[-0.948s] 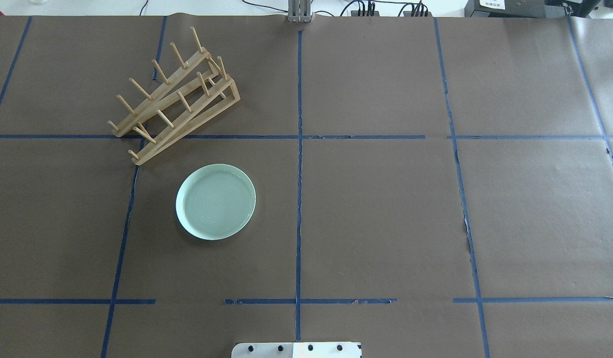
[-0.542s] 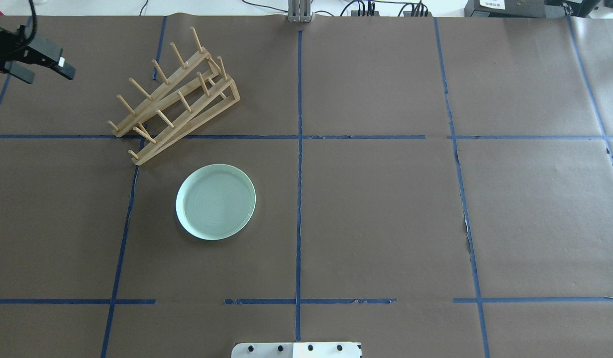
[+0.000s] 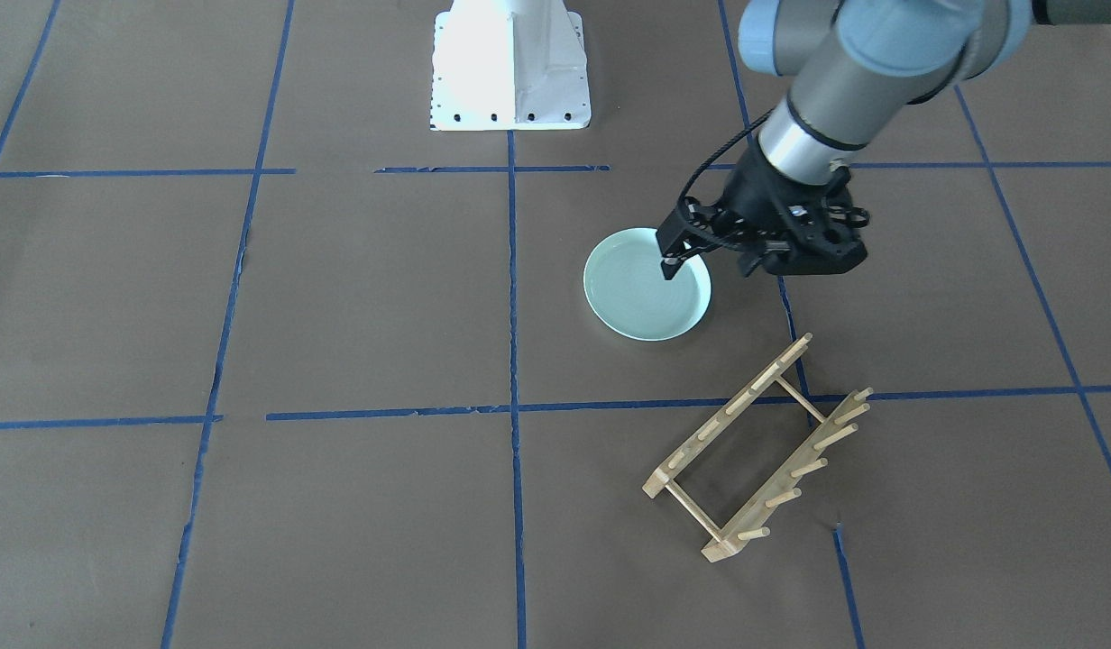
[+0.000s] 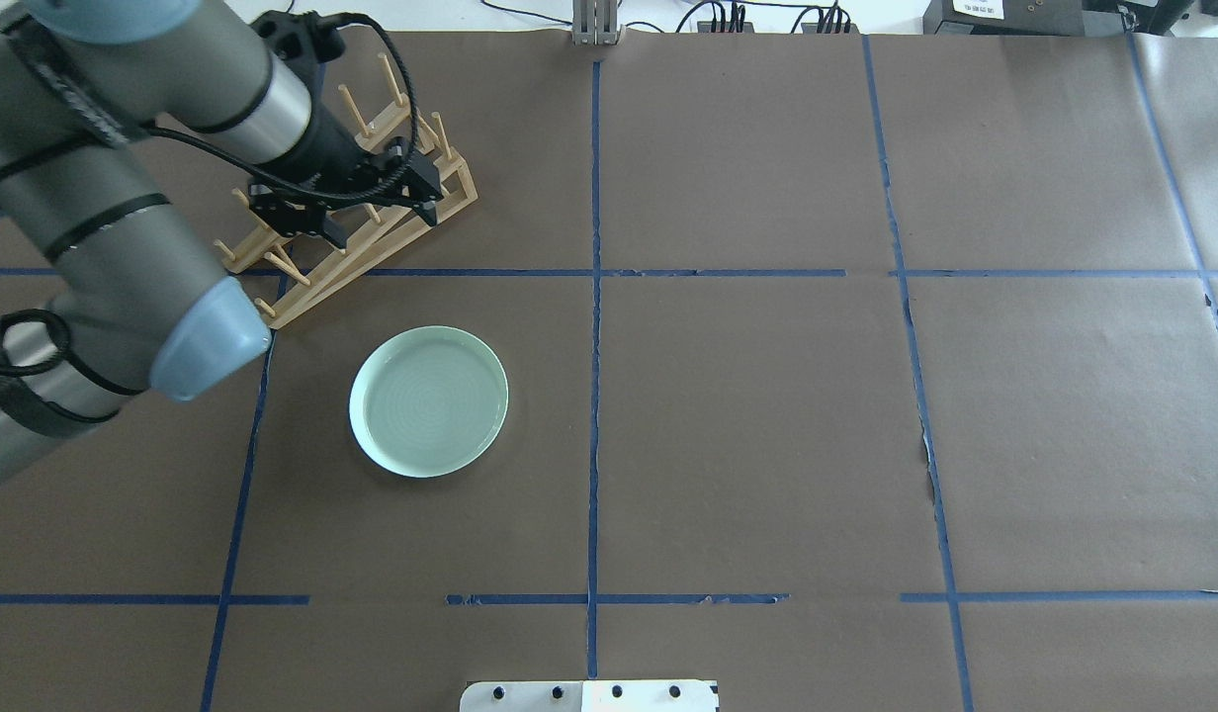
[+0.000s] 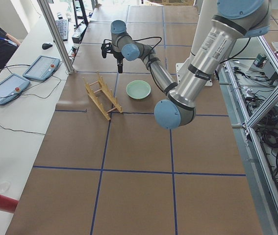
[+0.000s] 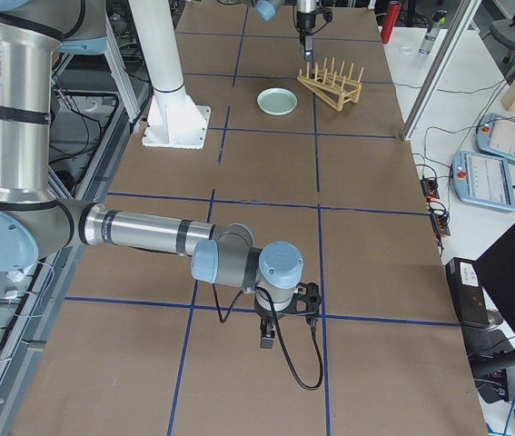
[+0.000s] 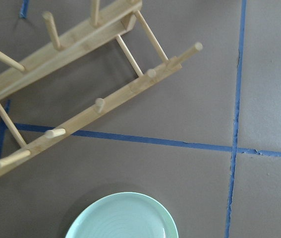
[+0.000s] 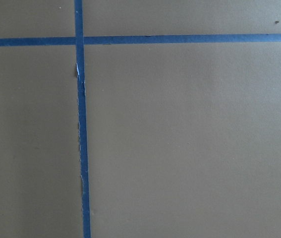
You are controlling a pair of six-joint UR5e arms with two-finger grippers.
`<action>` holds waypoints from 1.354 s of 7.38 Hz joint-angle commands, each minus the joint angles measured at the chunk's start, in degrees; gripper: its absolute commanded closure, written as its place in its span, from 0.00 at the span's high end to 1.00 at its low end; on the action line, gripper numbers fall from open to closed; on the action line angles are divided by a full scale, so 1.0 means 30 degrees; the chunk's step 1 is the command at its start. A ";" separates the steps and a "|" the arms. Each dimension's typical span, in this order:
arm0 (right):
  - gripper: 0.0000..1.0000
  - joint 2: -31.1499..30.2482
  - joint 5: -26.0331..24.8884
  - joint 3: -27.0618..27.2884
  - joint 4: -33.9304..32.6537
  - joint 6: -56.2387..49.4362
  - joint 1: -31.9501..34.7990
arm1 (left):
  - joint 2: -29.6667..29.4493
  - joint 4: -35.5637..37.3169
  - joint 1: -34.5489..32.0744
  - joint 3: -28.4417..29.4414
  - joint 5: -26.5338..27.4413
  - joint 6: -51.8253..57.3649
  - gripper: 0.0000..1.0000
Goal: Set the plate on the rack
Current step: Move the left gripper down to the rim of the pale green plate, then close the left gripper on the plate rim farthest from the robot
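Two arms, both shown clearly. The left arm (image 4: 125, 227) comes in over the desk's left edge and covers the rack's (image 4: 372, 252) middle and part of its far rail in the overhead view. The rack stands slantwise toward the far left corner, pegs up, nothing in it. The left gripper (image 4: 380, 222) hangs high, jaws spread, holding nothing. What's under it is unclear: overhead it overlaps the rack, front-facing one finger (image 3: 669, 264) overlaps the plate's rim. The plate (image 4: 428, 401) lies flat on the brown paper (image 4: 767, 415), just on the robot's side of the rack, not touching it, left of the centre blue tape (image 4: 594, 396). The left wrist view cuts off the plate at the bottom and the rack at the left. The right gripper (image 6: 266, 338) shows only in the right-end view, large, near the picture's bottom centre; can't tell spread or closed. The right wrist view shows only paper and tape.
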 commanded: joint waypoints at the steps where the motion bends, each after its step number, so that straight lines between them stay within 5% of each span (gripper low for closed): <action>1: 1.00 0.0000 0.0000 -0.0026 0.0000 0.0000 -0.0005 | -0.2766 0.3031 0.3065 0.2856 0.2769 -0.0978 1.00; 5: 1.00 0.0000 0.0000 0.0003 0.0000 0.0000 0.0024 | -0.4212 0.3634 0.5037 0.6350 0.3713 -0.1916 0.99; 8: 1.00 0.0000 0.0000 0.0003 0.0000 0.0000 0.0024 | -0.3978 0.3430 0.5451 0.6821 0.4392 -0.1858 0.66; 10: 1.00 0.0000 0.0000 0.0002 0.0000 0.0000 0.0024 | -0.3830 0.3429 0.5451 0.6821 0.4392 -0.1829 0.55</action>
